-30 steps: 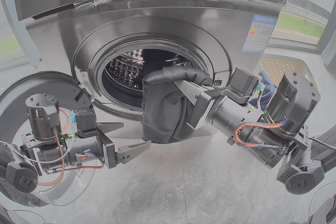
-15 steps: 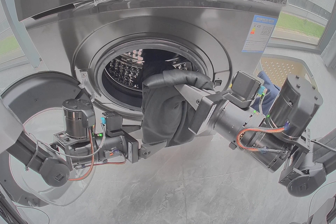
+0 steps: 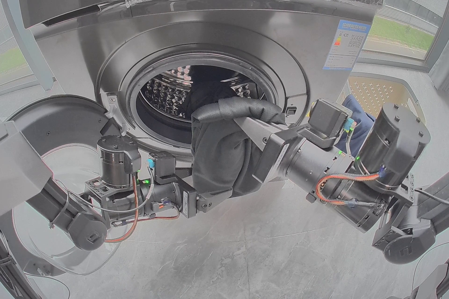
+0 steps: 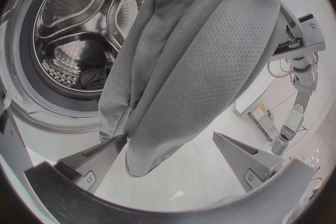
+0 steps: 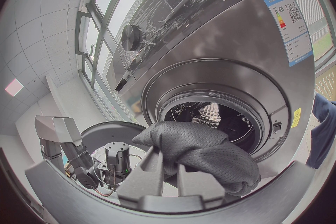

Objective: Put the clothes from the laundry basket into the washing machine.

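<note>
Head view: a dark garment [image 3: 220,155] is held in the closed right jaws just before the washing machine's [image 3: 210,33] open drum [image 3: 163,94], its hem hung between the spread left jaws; a blue garment [image 3: 358,120] is seen in the laundry basket [image 3: 374,89], so loading is judged unfinished.

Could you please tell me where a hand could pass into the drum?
Free: the drum opening's left half, between the door seal and the dark garment; also the bare floor in front. Crowded: the right half, where the right gripper holds the garment over the left gripper's open jaws.
</note>
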Robot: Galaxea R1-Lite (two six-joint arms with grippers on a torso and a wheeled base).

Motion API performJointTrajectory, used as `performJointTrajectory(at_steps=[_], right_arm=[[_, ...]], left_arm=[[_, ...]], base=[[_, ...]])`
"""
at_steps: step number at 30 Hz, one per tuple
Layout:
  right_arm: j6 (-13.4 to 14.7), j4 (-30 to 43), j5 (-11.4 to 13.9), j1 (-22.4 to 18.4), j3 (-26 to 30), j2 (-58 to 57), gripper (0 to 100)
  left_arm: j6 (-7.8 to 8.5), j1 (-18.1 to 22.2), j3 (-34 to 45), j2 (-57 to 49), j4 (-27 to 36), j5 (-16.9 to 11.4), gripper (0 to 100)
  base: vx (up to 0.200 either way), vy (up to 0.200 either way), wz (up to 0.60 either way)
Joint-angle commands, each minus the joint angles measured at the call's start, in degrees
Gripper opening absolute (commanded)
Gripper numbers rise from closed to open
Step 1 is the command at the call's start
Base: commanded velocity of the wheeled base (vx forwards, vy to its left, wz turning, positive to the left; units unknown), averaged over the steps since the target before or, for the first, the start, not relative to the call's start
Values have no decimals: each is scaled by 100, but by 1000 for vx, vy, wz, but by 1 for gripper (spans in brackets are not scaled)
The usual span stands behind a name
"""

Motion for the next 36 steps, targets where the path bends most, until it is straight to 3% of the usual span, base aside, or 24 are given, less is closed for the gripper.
performJointTrajectory(at_steps=[1, 7, 8, 19, 31, 32, 36], right_arm=[[2, -2, -1, 3, 0, 11, 0], [-7, -2, -10, 3, 26, 2, 0], [-7, -2, -10, 3, 35, 2, 0], [2, -2, -10, 3, 44, 11, 0], [2, -10, 34, -93, 290, 20, 0], [-7, -81, 52, -85, 466, 20, 100], [-7, -151, 87, -85, 624, 11, 100]], left_arm=[[-8, -33, -10, 153, -118, 1, 100], [-34, -86, -18, 206, -241, 1, 100], [-43, -86, -10, 206, -241, 1, 0], [-113, -314, 122, 118, -347, 36, 0], [-113, -771, 1274, -928, -637, 45, 0], [-113, -789, 1441, -1148, -716, 18, 0], [-131, -754, 1432, -1306, -839, 10, 0]], base=[[0, 0, 0], [0, 0, 0], [0, 0, 0], [0, 0, 0], [0, 0, 0], [0, 0, 0], [0, 0, 0]])
